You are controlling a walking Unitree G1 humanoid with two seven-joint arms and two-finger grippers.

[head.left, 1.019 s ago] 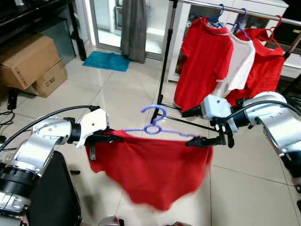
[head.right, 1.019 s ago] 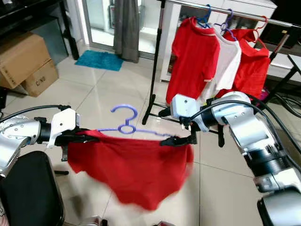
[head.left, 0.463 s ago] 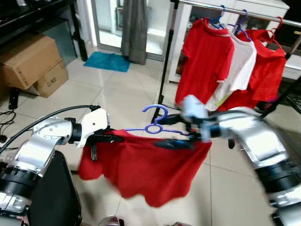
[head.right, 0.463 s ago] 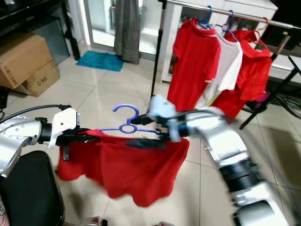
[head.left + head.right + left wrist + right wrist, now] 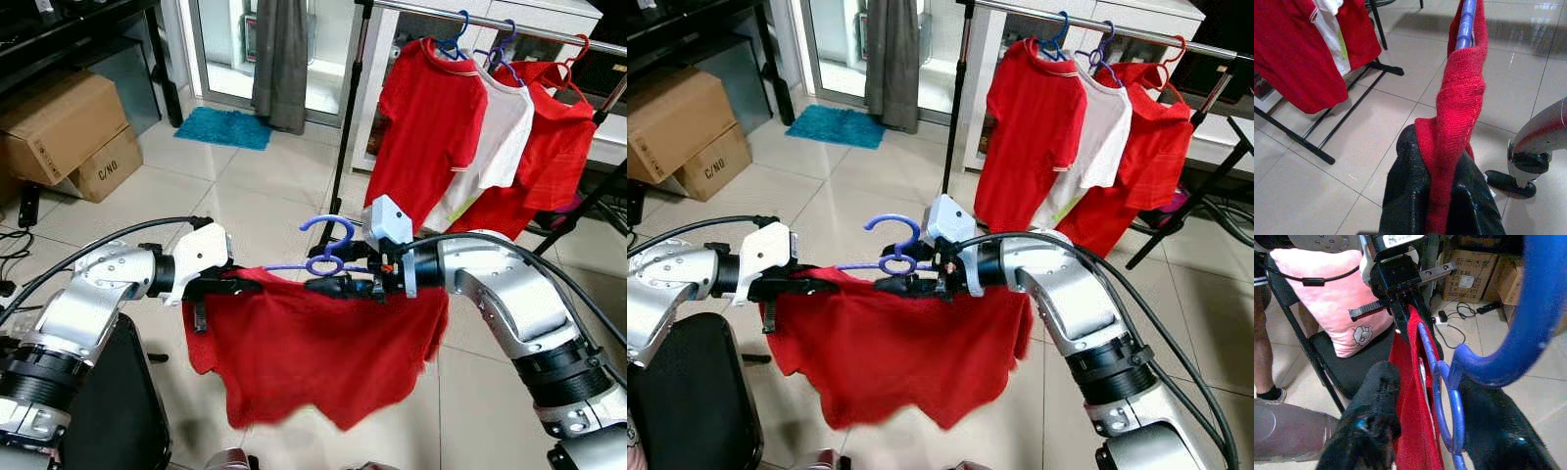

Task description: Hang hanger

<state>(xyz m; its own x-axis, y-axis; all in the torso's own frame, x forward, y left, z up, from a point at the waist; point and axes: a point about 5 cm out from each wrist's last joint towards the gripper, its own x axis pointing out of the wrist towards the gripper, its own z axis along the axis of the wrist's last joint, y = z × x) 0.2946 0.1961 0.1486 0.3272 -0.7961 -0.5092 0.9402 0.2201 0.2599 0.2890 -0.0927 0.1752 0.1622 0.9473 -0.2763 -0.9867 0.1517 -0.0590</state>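
Note:
A red shirt hangs on a blue plastic hanger that I hold level in front of me over the tiled floor. My left gripper is shut on the shirt's left shoulder and the hanger end inside it, as the left wrist view shows close up. My right gripper is at the hanger's middle, just below the hook. In the right wrist view its fingers stand apart, with the hanger's neck and the red cloth between them. The clothes rail is ahead at the upper right.
Red and white shirts hang on the rail, whose black pole and base stand on the floor ahead. Cardboard boxes sit far left, a blue mat by the door. A black chair with a pink pillow is at my left.
My right gripper let go of the shirt's right shoulder and moved left along the hanger to its middle under the hook. The shirt's right side still hangs level; the left gripper has stayed put.

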